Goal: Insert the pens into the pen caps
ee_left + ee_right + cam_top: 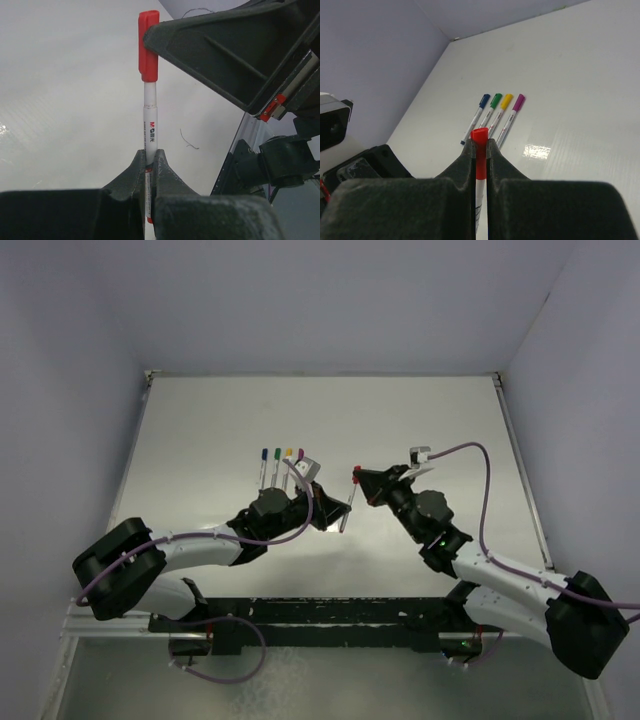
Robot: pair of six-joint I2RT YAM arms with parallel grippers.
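glossy white table (200, 420), plain pale walls (330, 300)

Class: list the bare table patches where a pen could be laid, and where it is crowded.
Free: strip between capped pens and back wall; right side beyond right gripper. Crowded: centre, where left gripper holds the red pen and right gripper its red cap.

Red "M&G" mark on white barrel of pen (150, 120), reading lengthwise; small Chinese characters right after it, strokes too fine to make out.
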